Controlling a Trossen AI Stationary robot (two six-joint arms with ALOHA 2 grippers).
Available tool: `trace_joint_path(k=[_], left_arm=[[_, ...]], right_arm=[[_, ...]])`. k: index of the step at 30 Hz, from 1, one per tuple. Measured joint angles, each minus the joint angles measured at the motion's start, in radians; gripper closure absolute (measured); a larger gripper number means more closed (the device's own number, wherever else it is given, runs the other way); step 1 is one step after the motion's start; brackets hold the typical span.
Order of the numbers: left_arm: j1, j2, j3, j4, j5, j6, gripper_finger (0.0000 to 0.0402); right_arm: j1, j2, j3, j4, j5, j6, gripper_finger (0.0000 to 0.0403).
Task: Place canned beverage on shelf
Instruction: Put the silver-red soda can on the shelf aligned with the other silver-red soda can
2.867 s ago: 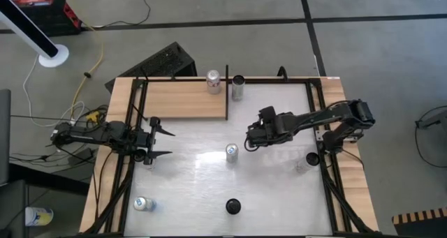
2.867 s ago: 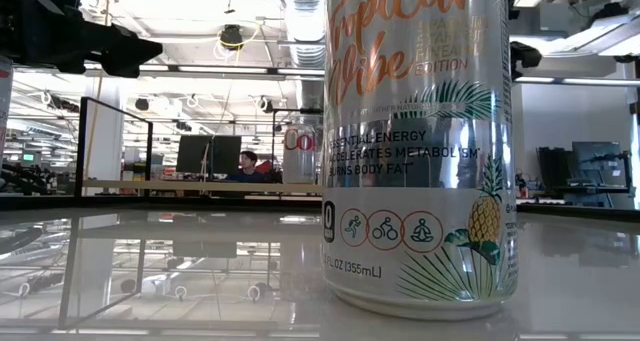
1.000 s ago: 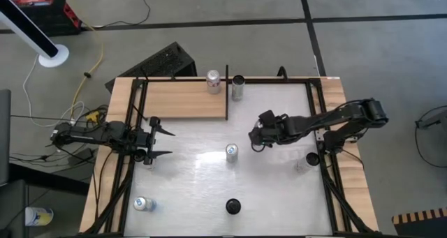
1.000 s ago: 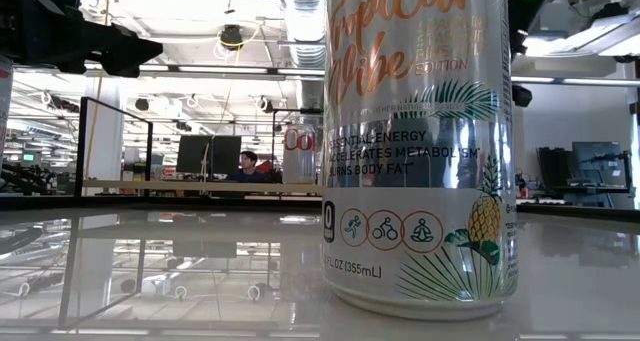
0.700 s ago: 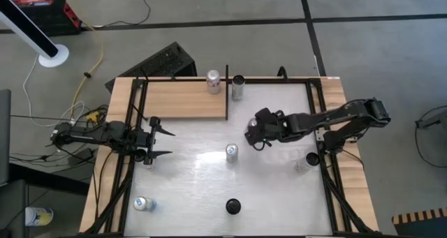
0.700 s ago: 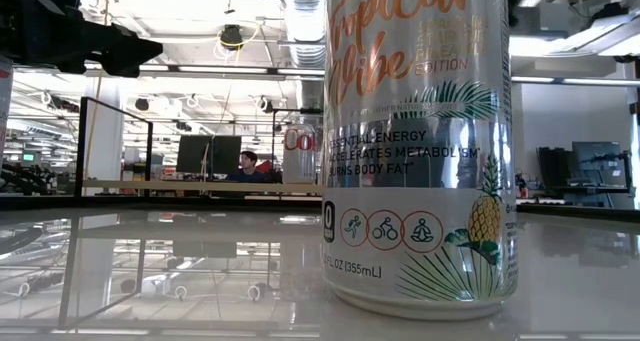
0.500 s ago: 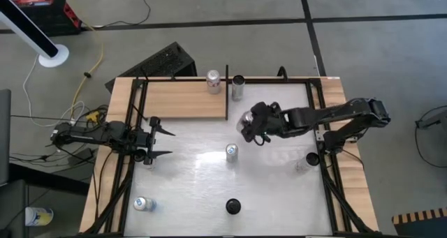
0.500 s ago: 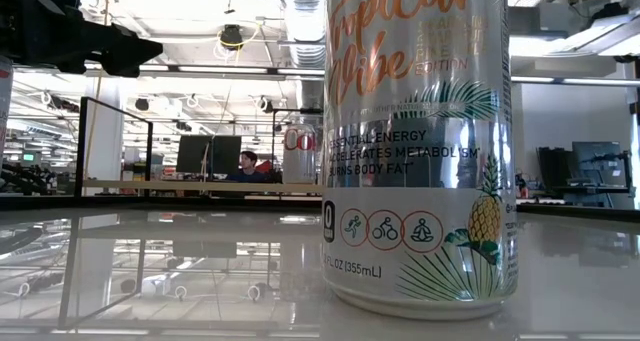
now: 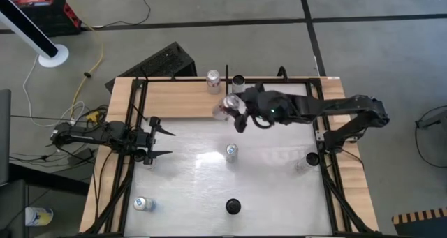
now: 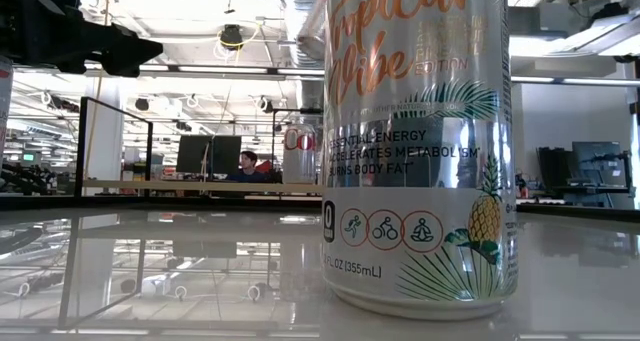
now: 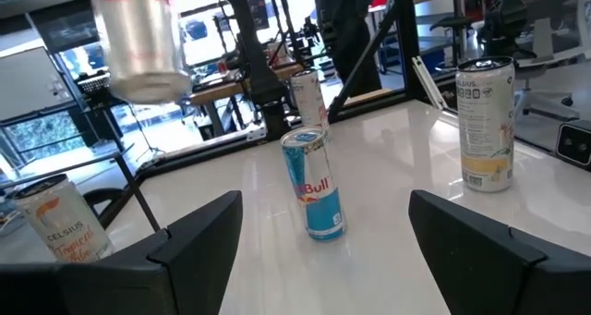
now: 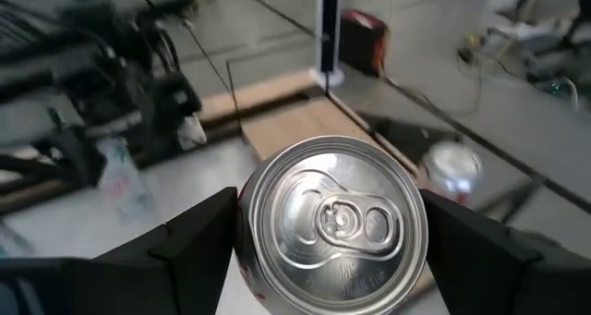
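My right gripper is shut on a silver can with red lettering, held in the air at the right end of the light-brown shelf. The left wrist view shows this can high above the table. In the right wrist view its top faces the camera between my fingers, with the shelf below. Another silver can stands on the shelf's far right corner. My left gripper is open and empty at the table's left side. My right gripper pinches the can's side wall just under the top rim between its two fingers, one on each side. The fingers come from the table's right, slanting down. The can is lifted clear, roughly upright, top up.
A blue Red Bull can stands mid-table and a dark-topped can just right of the shelf. More cans stand at the near left, near middle and right. Thin black bars edge the shelf.
My right gripper has carried the can from the table's middle toward the far left, up to the shelf's right end. The can stays lifted and in the hold.
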Motion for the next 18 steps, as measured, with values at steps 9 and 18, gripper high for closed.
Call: trace_joint_path(k=[9, 18], left_arm=[[0.000, 0.004, 0.000, 0.002, -0.007, 0.000, 0.0101], [0.000, 0.008, 0.000, 0.001, -0.009, -0.008, 0.0101]], right_arm=[[-0.120, 0.210, 0.095, 0.100, -0.218, -0.128, 0.0076], [-0.227, 0.464, 0.424, -0.087, -0.381, -0.231, 0.0076]])
